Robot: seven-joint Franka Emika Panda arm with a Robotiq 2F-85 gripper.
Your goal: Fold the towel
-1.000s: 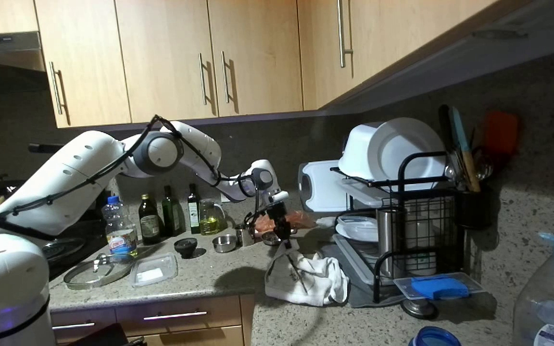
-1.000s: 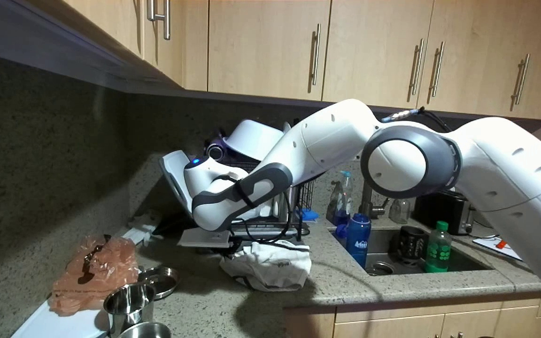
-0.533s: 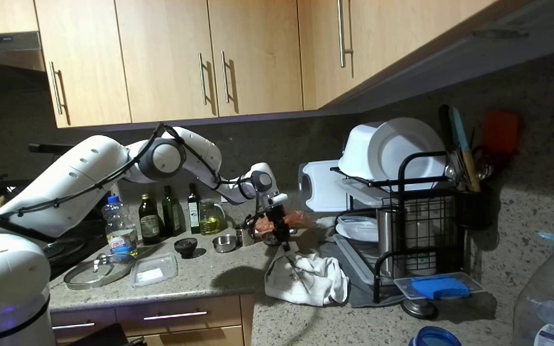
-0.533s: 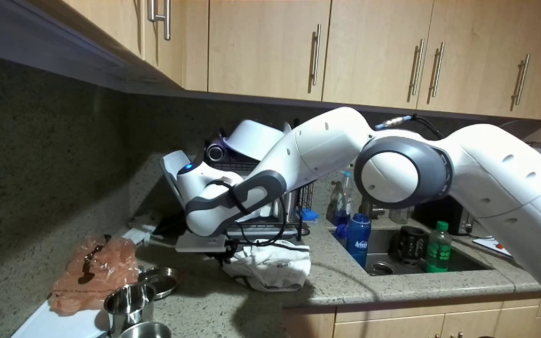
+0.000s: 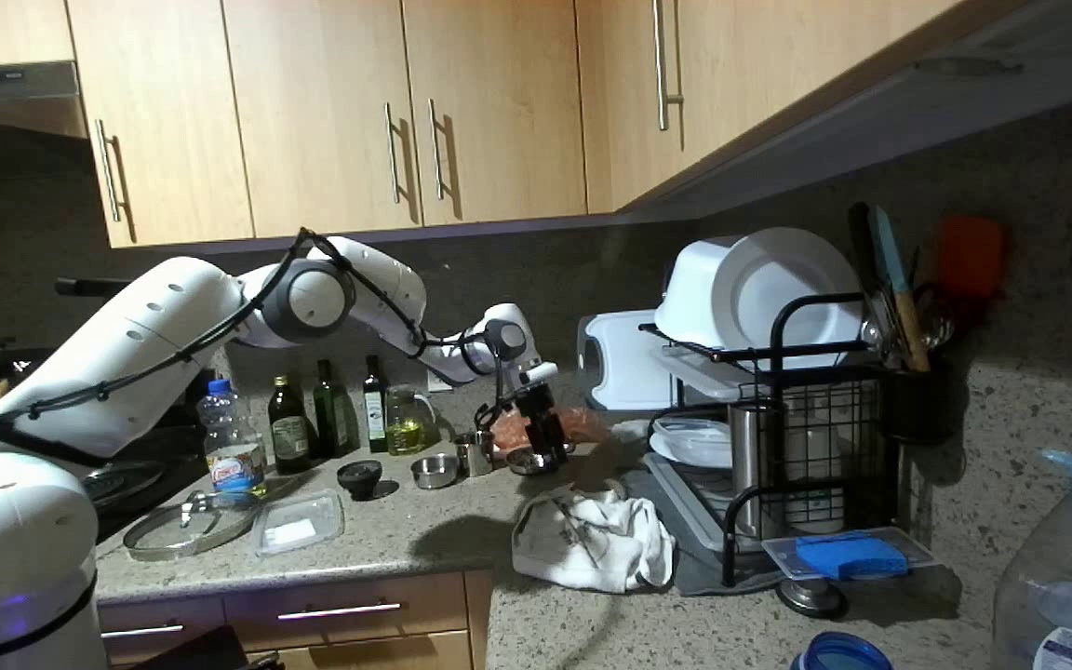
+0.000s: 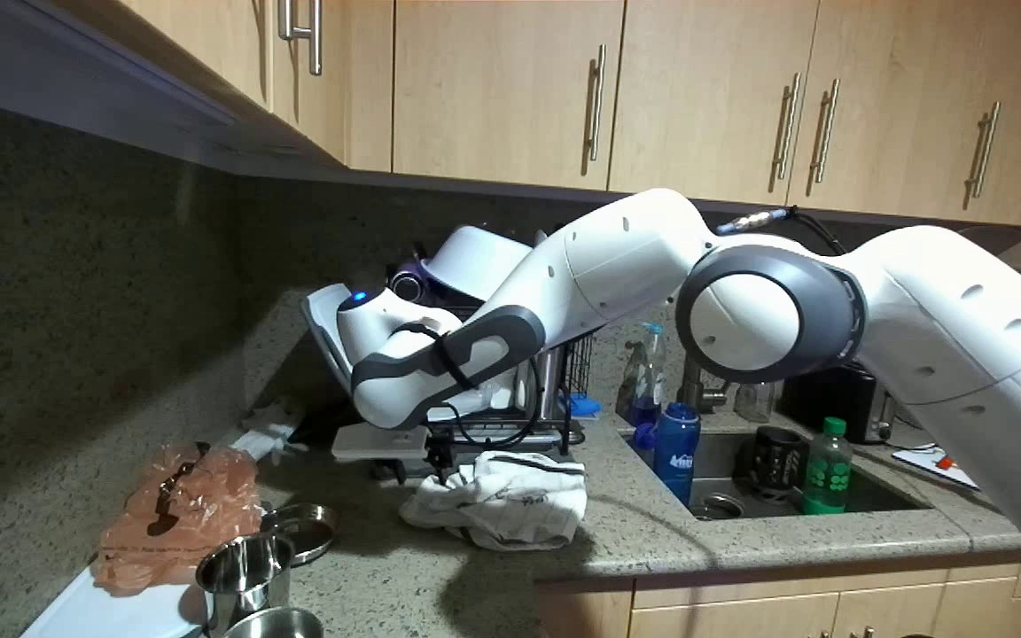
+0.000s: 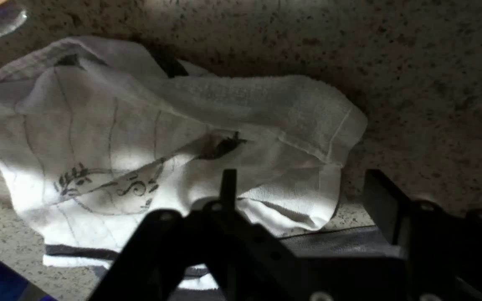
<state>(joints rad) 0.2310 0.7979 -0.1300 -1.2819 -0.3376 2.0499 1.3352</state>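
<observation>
The 2 fingers (image 7: 381, 205) are spread with nothing pinched between them, and in an exterior view they hang over the far end of the towel (image 5: 592, 544), clear of it. The towel lies rumpled on the countertop (image 5: 536, 623); 1 end appears turned back on itself, and part of that end shows through the gap in the wrist view. The step in hand looks like taking a grip for a fold. To do it well, centre the gap on that end's hem, come down until the tips barely meet the countertop, and pinch every layer wanted, since a shallow bite would likely peel off only the upper layer. Then lift low and carry the hem across slowly, keeping clear of the grey mat (image 7: 341, 240) and the dish rack (image 5: 730, 549) at the towel's side.
</observation>
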